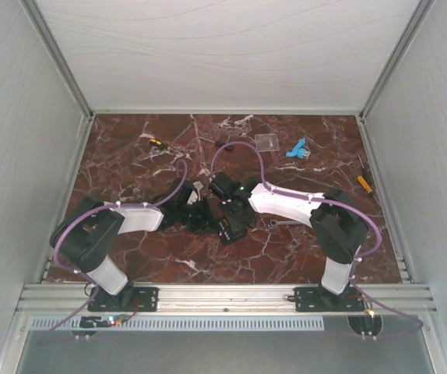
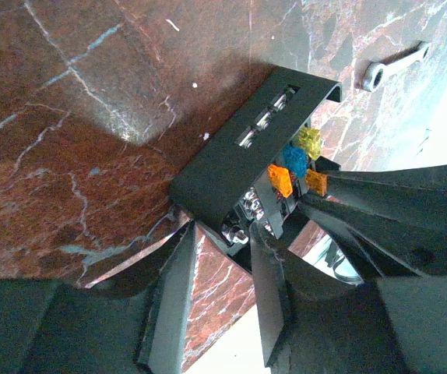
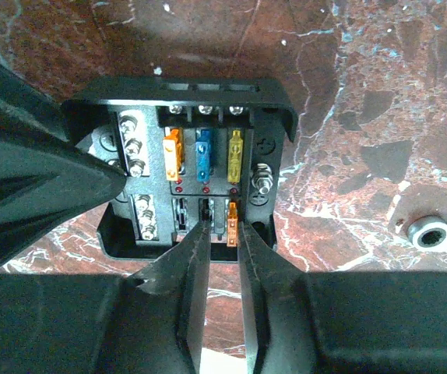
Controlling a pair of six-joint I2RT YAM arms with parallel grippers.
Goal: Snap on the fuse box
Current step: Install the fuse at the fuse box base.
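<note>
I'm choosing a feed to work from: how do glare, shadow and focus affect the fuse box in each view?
Right wrist: fuse box sharp, evenly lit, coloured fuses readable. Left wrist: box seen edge-on beside a dark shadow, blown-out white at the right edge and bottom. Top external: even light, no glare, but the box is tiny and hard to pick out.

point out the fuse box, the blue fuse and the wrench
fuse box [image 3: 188,185] right wrist view, centre of its face
blue fuse [image 3: 204,156] right wrist view, its body
wrench [image 2: 399,64] left wrist view, its shaft
</note>
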